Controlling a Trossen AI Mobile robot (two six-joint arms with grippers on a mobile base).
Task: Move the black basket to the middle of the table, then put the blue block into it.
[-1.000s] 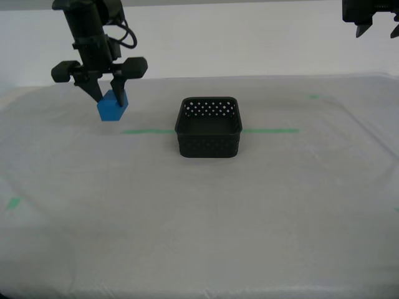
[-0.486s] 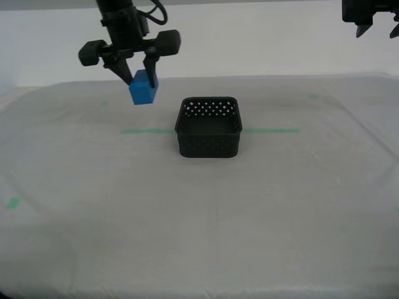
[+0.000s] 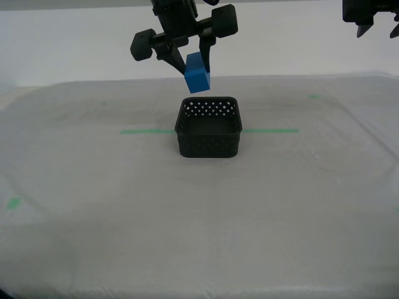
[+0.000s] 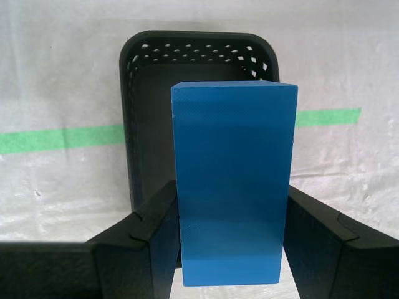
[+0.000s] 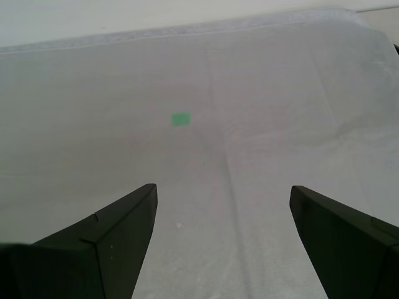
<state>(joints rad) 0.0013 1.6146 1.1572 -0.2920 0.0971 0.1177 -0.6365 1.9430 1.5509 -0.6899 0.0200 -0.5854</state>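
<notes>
here the surface (image 3: 93,205) is seen draped in pale grey-white cloth, crossed by a green tape line (image 3: 146,131), with a plain white wall behind. the black basket (image 3: 209,127) sits mid-surface. the blue block (image 3: 198,73) is clamped in my second tool (image 3: 194,65) above it. my first tool (image 5: 221,243) is spread, holding nothing.

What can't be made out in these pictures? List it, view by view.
- Second wrist view: the blue block, clamped in my second gripper, hides most of the black basket floor.
- Exterior view: the basket's near wall hides its floor; my second gripper's arm is cut off by the top edge.
- Exterior view: my first gripper is cropped at the corner.
- First wrist view: only bare table and a green bit; no basket or block.
</notes>
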